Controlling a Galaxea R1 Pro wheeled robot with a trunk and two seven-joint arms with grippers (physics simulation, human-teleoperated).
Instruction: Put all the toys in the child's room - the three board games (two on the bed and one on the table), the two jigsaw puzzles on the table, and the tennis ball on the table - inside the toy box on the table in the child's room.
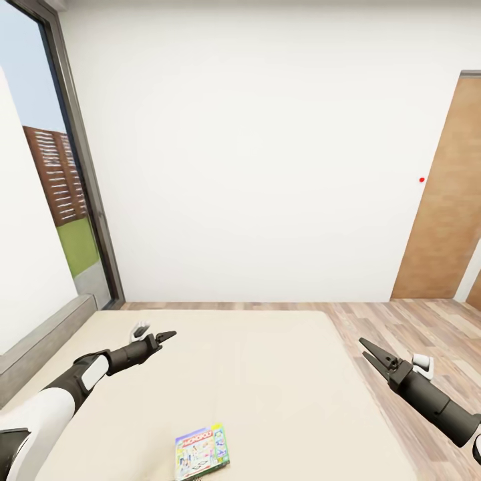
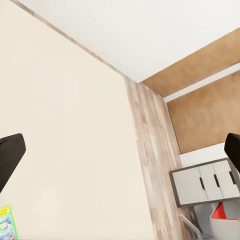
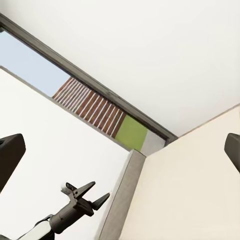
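One board game (image 1: 201,453), a green-edged box with a white colourful cover, lies flat on the bed's beige mattress (image 1: 267,387) near its close edge. A corner of the board game (image 2: 5,223) also shows in the left wrist view. My left gripper (image 1: 153,333) hovers open over the mattress, well beyond the box and to its left. It appears again as the left gripper (image 3: 88,193), with its fingers spread. My right gripper (image 1: 369,353) is open beside the bed's right edge, above the floor. The toy box, jigsaw puzzles and tennis ball are out of view.
The grey headboard (image 1: 40,334) and a tall dark-framed window (image 1: 73,174) are on the left. Wood-plank floor (image 1: 414,334) runs along the bed's right side to a brown door (image 1: 447,200). A grey unit with white drawer fronts (image 2: 205,184) stands past the floor strip.
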